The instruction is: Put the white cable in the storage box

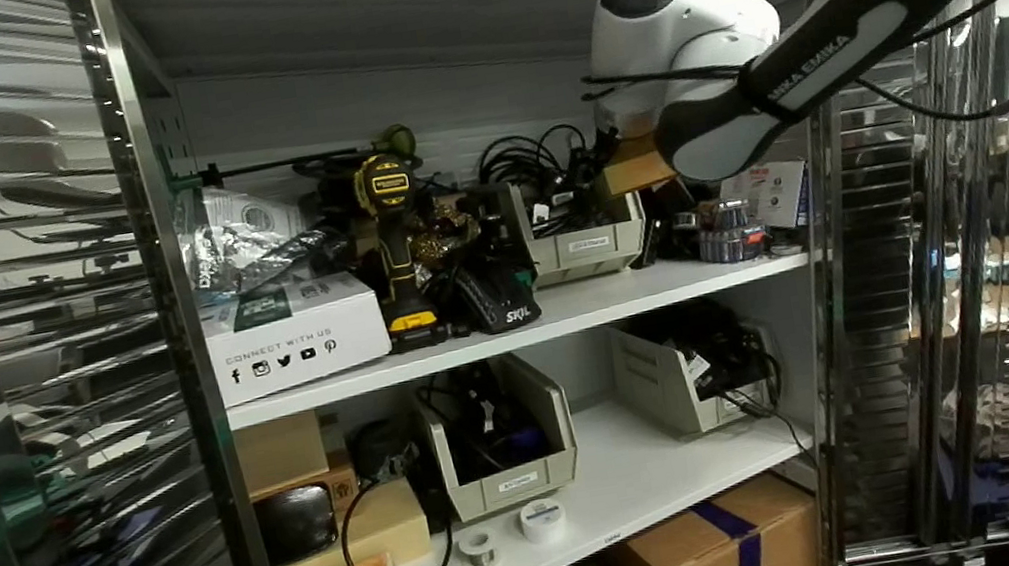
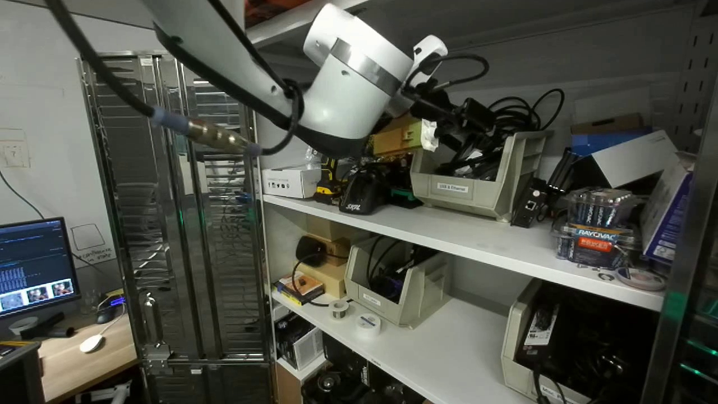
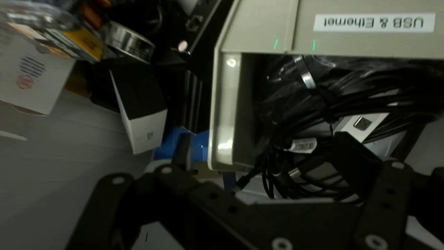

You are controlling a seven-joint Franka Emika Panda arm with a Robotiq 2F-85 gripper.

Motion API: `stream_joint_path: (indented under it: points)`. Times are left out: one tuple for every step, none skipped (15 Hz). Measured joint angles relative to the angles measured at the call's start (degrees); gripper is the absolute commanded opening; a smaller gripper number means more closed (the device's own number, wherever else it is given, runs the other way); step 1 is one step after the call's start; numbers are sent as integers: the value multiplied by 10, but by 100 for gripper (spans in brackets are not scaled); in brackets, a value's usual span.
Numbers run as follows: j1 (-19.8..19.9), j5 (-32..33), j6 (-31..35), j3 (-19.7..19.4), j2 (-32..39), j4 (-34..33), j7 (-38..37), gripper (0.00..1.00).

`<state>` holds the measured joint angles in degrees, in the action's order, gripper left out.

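A grey storage box labelled "USB & Ethernet" (image 1: 577, 263) stands on the upper shelf. It shows in both exterior views (image 2: 477, 199) and large in the wrist view (image 3: 260, 34). It holds a tangle of black cables (image 3: 312, 107) and a white piece with a USB port (image 3: 374, 126). I cannot make out a white cable in or near the box. My gripper (image 3: 267, 149) is open at the box, its fingers wide apart. One finger appears beyond the box's side wall, the other over the cables. Nothing shows between them. In an exterior view the gripper (image 2: 471, 115) is dark against the cables.
Battery packs (image 2: 594, 241) and cartons (image 2: 634, 163) stand beside the box. A yellow-black drill (image 1: 396, 239) and a white carton (image 1: 301, 340) stand on its far side. The lower shelf holds two more cable bins (image 1: 508, 495) (image 1: 707, 413) and spools (image 1: 542, 520). Another shelf is above.
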<state>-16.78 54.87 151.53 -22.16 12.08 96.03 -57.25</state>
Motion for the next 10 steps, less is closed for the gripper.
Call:
stream_joint_path:
  points:
    - [2, -41, -24, 12, -25, 22, 44, 100]
    - [4, -87, -48, 22, -50, 42, 89, 100]
    - [4, -133, -73, 29, -71, 57, 132, 100]
    - [4, -181, -99, 34, -90, 68, 176, 100]
    - [16, -228, -127, 50, -106, 74, 219, 100]
    - [36, -273, -156, 74, -120, 79, 258, 100]
    - [55, -317, -187, 95, -132, 80, 295, 100]
    - [71, -358, -221, 112, -142, 80, 329, 100]
    - [84, -395, -257, 125, -151, 80, 360, 100]
    - [96, -428, -294, 135, -159, 79, 386, 100]
